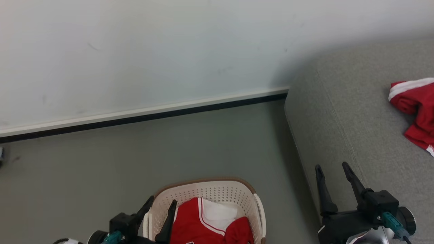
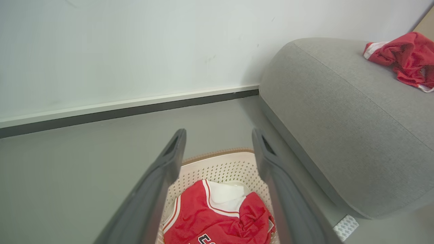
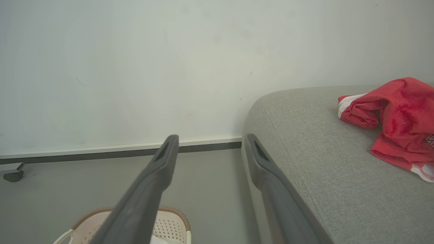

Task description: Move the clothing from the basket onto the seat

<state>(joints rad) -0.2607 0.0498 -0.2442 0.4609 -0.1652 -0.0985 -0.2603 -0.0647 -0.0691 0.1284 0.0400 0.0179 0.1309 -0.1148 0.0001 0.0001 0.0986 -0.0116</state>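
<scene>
Both wide (empty): left claw (image 1: 162, 200) at basket (image 1: 217, 190), jersey (image 1: 196, 223) neck wallward; right claw (image 1: 331, 166) by seat (image 1: 356, 112).

Red clothing (image 3: 396, 118) atop grey seat (image 3: 322, 159), basket (image 3: 168, 226) lower left

We count one laundry basket (image 1: 217, 189), one grey sofa (image 1: 339, 118). In red we count two for certain: one crumpled red garment (image 1: 415, 105) on sofa, one red jersey (image 1: 193, 223) in basket. Red fold (image 1: 242, 230) beside jersey: separate piece or not, we cannot tell. One white cloth (image 1: 220, 213). Two grippers, left gripper (image 1: 162, 200) and right gripper (image 1: 331, 166), two fingers (image 1: 323, 193) each. One caster (image 3: 13, 175).
</scene>
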